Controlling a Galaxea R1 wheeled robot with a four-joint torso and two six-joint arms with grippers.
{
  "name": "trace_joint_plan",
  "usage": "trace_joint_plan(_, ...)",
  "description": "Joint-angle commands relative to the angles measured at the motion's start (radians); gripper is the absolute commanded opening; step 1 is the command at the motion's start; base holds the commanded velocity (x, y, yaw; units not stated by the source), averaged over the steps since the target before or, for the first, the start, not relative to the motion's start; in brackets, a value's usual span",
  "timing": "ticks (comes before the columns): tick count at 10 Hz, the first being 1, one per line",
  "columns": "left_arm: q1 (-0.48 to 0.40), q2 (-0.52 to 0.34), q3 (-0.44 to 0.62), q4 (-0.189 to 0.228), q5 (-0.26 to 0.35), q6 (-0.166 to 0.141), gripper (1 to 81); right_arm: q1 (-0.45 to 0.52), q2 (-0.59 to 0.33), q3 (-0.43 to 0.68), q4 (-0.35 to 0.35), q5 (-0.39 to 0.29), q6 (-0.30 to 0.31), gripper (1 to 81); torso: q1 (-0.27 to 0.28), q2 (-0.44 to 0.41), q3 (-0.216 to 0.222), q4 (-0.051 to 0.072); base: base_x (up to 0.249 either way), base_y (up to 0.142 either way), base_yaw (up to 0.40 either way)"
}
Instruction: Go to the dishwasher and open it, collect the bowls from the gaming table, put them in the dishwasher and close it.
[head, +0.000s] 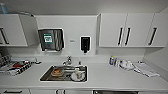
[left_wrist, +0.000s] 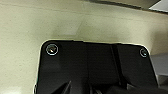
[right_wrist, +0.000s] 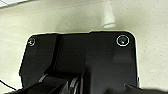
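Head view puts the dishwasher (head: 115, 92) near and right of your sink (head: 47, 75); claw states unreadable.

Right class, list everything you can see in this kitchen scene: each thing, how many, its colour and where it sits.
Sink: one, steel, set in the countertop, dishes inside.
Tap: one, metal, behind the sink.
Countertop: one, white, across the head view.
Wall cupboards: white with dark handles, on both sides above the counter.
Paper towel dispenser: one, dark, on the wall above the sink.
Soap dispenser: one, black, on the wall beside it.
Bottle: one, blue-capped, on the counter right of the sink.
Dishwasher: grey strip, below the counter edge.
Robot's wrist plates: black, over a pale floor.
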Motion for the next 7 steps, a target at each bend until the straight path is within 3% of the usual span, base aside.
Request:
trace_joint_plan(1, -0.066, -0.014, 0.004, 0.0, 0.055, 0.003, 81.1, 0.049, -0.056, 0.083, 0.002, -0.047, 0.004, 81.1, 0.0, 0.0, 0.0, 0.0, 0.0, 0.0, 0.0)
trace_joint_plan(3, -0.063, -0.075, 0.074, 0.002, 0.053, 0.005, 81.1, 0.046, -0.102, 0.154, 0.002, -0.047, 0.004, 81.1, 0.0, 0.0, 0.0, 0.0, 0.0, 0.0, 0.0)
trace_joint_plan(5, -0.055, -0.184, 0.248, 0.0, 0.041, 0.005, 81.1, 0.049, -0.172, 0.259, 0.014, -0.048, 0.007, 81.1, 0.0, 0.0, 0.0, 0.0, 0.0, 0.0, 0.0)
trace_joint_plan(6, -0.055, -0.236, 0.331, -0.003, 0.041, 0.003, 81.1, 0.049, -0.206, 0.306, 0.028, -0.048, 0.007, 81.1, 0.064, -0.1, 0.0, 0.0, 0.0, 0.0, 0.0)
trace_joint_plan(7, -0.055, -0.272, 0.384, -0.004, 0.041, 0.003, 81.1, 0.048, -0.234, 0.344, 0.034, -0.048, 0.007, 81.1, 0.068, -0.107, 0.0, 0.0, 0.0, 0.0, 0.0)
